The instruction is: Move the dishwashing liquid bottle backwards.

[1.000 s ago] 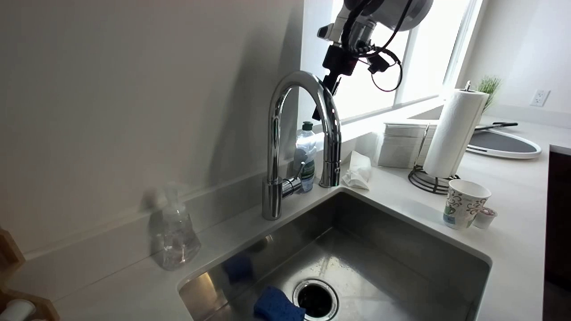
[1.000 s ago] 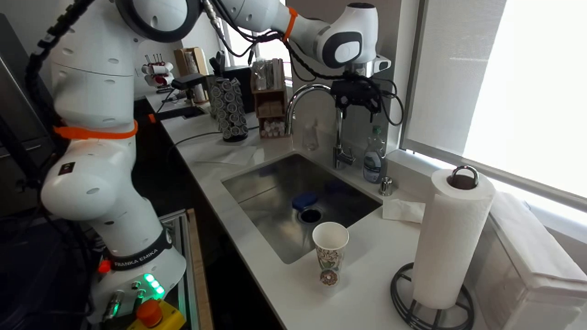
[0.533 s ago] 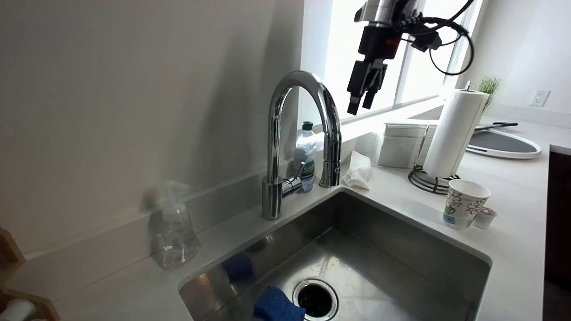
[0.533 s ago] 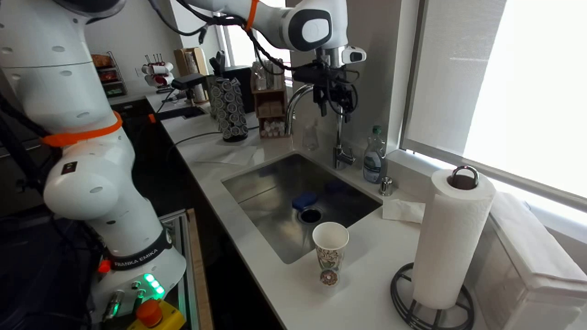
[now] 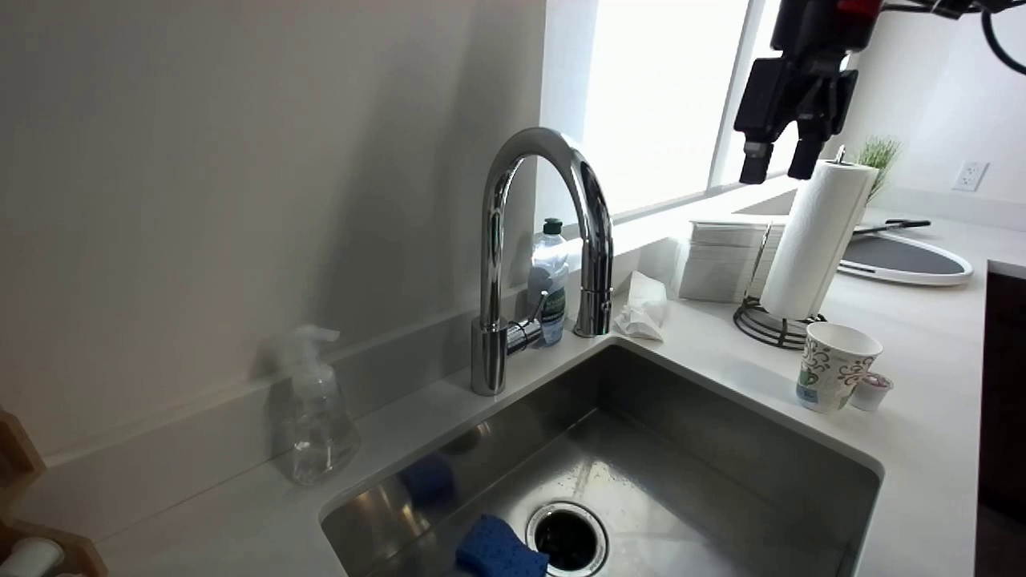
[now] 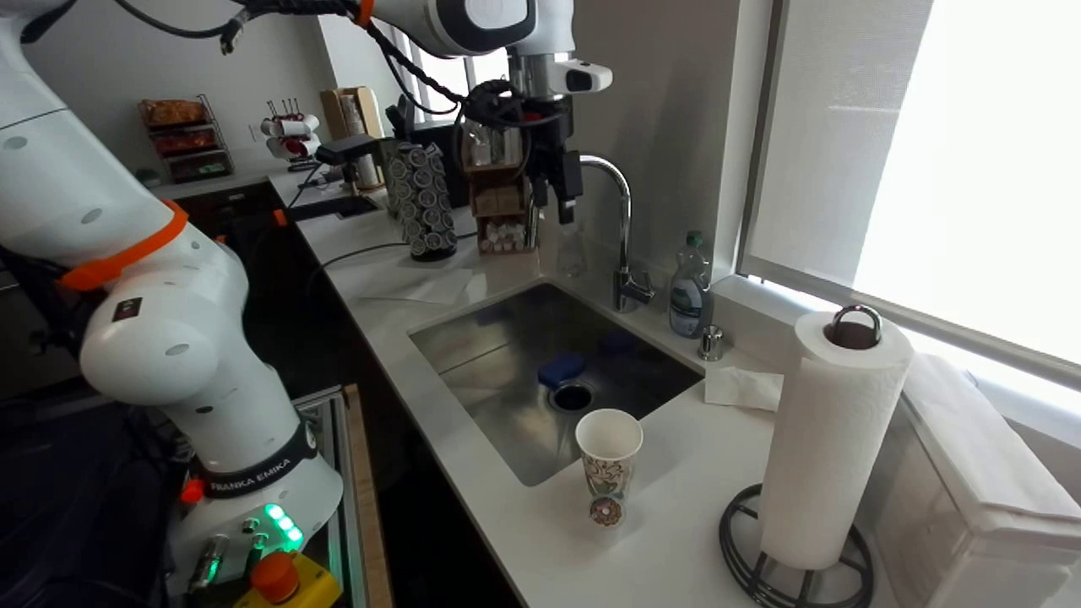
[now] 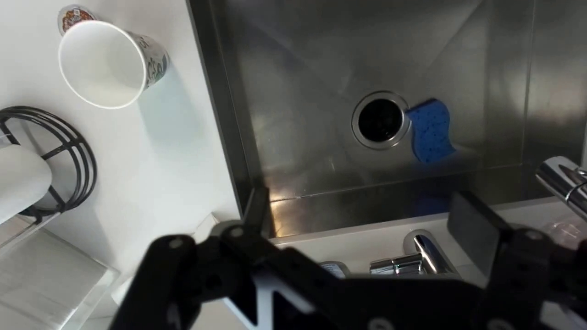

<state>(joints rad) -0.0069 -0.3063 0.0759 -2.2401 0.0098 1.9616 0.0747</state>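
Observation:
The dishwashing liquid bottle, clear with bluish liquid and a dark green cap, stands upright on the counter behind the sink. It shows in both exterior views [image 5: 551,276] [image 6: 688,295], partly behind the faucet in the view where the faucet is nearer. In the wrist view only a small part of the bottle [image 7: 334,268] shows past the gripper's body. My gripper is open and empty, fingers wide apart in the wrist view [image 7: 362,208]. It hangs high above the sink area, well apart from the bottle, in both exterior views [image 5: 779,164] [image 6: 554,204].
A chrome faucet [image 5: 490,264] arches beside the bottle. The sink [image 6: 507,397] holds a blue sponge [image 7: 431,130]. A clear pump bottle [image 5: 317,417] stands along the wall. A paper cup [image 6: 608,447], paper-towel roll [image 6: 832,456] and crumpled tissue [image 5: 644,308] stand on the counter.
My gripper has moved away from above the bottle and the wall, out over the sink toward the robot's side, and has turned. The bottle has not moved.

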